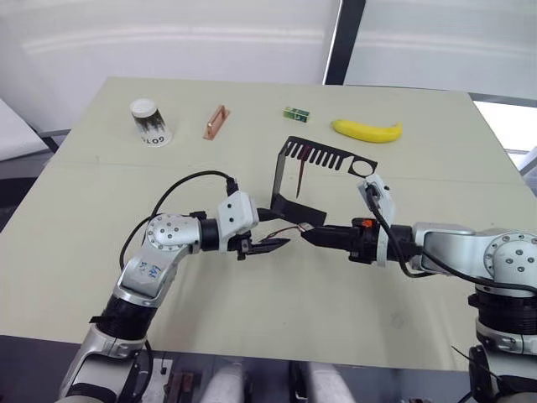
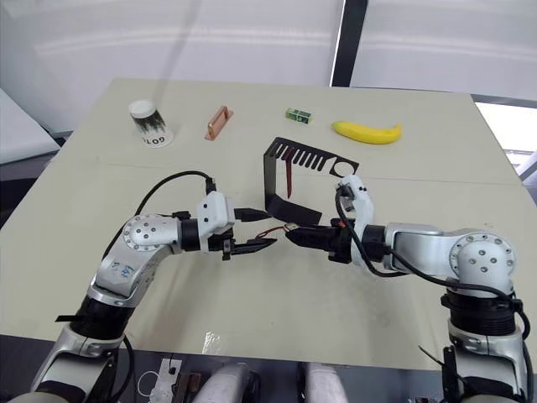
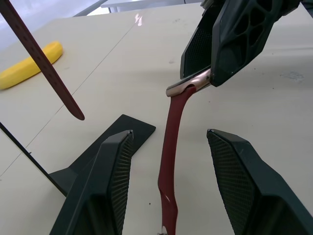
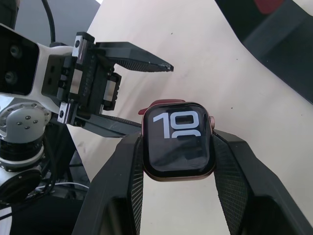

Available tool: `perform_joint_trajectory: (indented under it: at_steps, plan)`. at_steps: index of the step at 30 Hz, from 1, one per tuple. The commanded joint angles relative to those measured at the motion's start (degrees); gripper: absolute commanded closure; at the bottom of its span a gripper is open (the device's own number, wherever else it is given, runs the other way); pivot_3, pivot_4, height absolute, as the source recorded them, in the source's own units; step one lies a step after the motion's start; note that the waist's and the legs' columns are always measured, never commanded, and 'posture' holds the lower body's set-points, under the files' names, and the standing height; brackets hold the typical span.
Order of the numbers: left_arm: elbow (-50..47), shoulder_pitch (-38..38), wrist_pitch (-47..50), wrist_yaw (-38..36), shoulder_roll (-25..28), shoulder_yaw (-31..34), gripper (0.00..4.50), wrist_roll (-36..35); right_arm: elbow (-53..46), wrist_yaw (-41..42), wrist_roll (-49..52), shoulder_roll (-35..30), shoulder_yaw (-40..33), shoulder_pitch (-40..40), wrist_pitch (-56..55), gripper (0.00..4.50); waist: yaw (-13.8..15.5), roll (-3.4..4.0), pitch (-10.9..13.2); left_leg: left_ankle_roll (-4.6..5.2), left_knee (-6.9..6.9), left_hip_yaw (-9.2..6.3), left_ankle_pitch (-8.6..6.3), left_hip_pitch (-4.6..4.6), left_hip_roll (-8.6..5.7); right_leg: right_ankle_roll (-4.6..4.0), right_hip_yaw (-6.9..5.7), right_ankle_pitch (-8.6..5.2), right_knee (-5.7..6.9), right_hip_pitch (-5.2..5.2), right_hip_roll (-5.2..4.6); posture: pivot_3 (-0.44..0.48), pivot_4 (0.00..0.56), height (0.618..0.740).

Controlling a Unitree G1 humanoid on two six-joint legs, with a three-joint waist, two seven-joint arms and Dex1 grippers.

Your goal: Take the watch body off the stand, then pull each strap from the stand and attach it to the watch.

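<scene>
1. The right gripper (image 4: 177, 161) is clamped on the watch body (image 4: 178, 142), one black finger on each side edge of the case, with the dark screen and its light numerals facing the wrist camera.
2. One dark red strap (image 3: 171, 161) hangs from the end of the watch body. It appears already seated in the case, though the joint itself is partly hidden by the fingers.
3. That strap droops in a soft curve into the gap between the left gripper's fingers (image 3: 110, 191). It touches neither of them as far as I can tell.
4. The left gripper (image 1: 267, 244) is held open at a moderate width, empty, its tips just in front of the right gripper's tips.
5. The second strap (image 1: 300, 172) hangs from the comb slots of the black stand (image 1: 285, 180), just beyond both grippers.
6. Handling, as I judge it: the watch body is small, light, rigid and smooth, so it could slip or twist; holding it by the flat side edges, as here, suits it.
7. The straps look limp and rubbery. They are best pinched near the connector end, where there is enough stiffness to steer them into the slot.
</scene>
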Motion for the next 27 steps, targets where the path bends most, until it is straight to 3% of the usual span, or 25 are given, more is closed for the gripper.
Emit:
perform_joint_trajectory:
  at_steps: [1,27]
  plan:
    - [0.3,-1.4,-1.8,0.5,-0.6,-0.1,1.86,0.6,-1.0,-1.8,4.7,-2.1,1.4,-0.1,-3.6,2.99,0.0,0.00,0.0,0.00,0.00,0.00,0.00,0.00,0.00,0.00,0.00,0.00,0.00,0.00,0.00,0.000,0.150,0.740]
    - [3.8,-3.5,-4.2,0.2,-2.7,-1.0,1.86,1.7,-3.4,-1.7,10.0,-8.9,8.2,-0.2,-11.5,2.99,0.1,-0.01,0.0,0.01,0.01,0.00,0.00,-0.03,0.01,0.00,0.00,0.00,-0.07,0.00,0.00,0.000,0.150,0.740]
